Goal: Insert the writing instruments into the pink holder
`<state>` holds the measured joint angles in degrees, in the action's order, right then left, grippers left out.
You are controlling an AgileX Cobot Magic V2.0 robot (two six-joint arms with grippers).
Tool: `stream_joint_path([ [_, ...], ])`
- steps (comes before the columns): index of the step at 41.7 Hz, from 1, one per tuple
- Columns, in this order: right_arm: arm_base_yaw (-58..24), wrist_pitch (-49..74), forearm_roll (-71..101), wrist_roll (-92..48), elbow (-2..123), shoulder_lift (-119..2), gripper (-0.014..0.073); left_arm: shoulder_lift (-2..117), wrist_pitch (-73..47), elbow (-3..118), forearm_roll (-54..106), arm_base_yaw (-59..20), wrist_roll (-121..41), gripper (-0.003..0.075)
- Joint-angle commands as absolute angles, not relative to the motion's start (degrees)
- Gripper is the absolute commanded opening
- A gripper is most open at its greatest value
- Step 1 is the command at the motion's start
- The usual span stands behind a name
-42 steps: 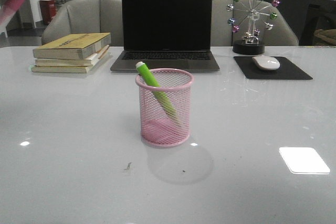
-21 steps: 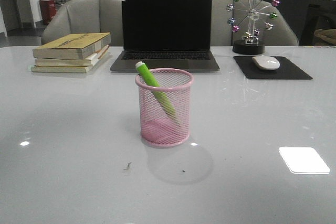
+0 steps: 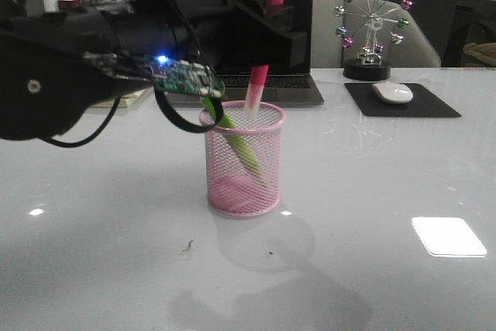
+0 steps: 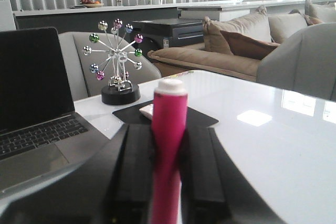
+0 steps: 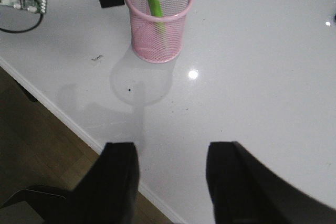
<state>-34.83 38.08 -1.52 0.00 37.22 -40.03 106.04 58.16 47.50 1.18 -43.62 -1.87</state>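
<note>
The pink holder (image 3: 244, 168) stands upright mid-table, and the lime green marker (image 3: 240, 149) leans inside it. My left gripper (image 3: 267, 36) hovers just above the cup, shut on the magenta marker (image 3: 256, 87). That marker hangs nearly upright, its whitish lower end at the rim's mouth. In the left wrist view the magenta marker (image 4: 169, 124) is clamped between the black fingers (image 4: 139, 171) of the left gripper (image 4: 168, 150). My right gripper (image 5: 170, 166) is open and empty over the table's near edge, well short of the holder (image 5: 157, 19). It is out of the front view.
A laptop (image 3: 298, 92) sits behind the holder, largely hidden by my left arm. A white mouse (image 3: 393, 92) lies on a black pad (image 3: 430, 106) at the back right, next to a ferris-wheel desk toy (image 3: 372, 29). The white table's edge (image 5: 63, 116) drops off to wooden floor.
My left arm has swung in from the upper left with the magenta marker and now hangs over the holder, covering the books. The green marker and holder have not moved.
</note>
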Motion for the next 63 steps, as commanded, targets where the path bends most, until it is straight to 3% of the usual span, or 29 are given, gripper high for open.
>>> stream_joint_path([
  [1,-34.9,34.3,-1.8,-0.4,38.8,-39.7,0.0427,104.8,64.6,48.9,1.7,-44.1,-1.2,0.0091],
  [14,-34.9,34.3,-1.8,-0.4,38.8,-39.7,0.0427,105.1,63.3,48.9,1.7,-44.1,-1.2,0.0097],
  [32,-34.9,34.3,-1.8,-0.4,38.8,-39.7,0.0427,105.1,62.9,48.9,1.7,-44.1,-1.2,0.0392],
  [43,-34.9,34.3,-1.8,-0.4,38.8,-39.7,0.0427,104.1,62.6,48.9,1.9,-44.1,-1.2,0.0406],
  [48,-34.9,34.3,-1.8,-0.4,38.8,-39.7,0.0427,98.9,55.7,48.9,1.8,-44.1,-1.2,0.0406],
  [63,-34.9,34.3,-1.8,-0.4,38.8,-39.7,0.0427,72.1,7.2,49.3,1.8,-44.1,-1.6,0.0405],
])
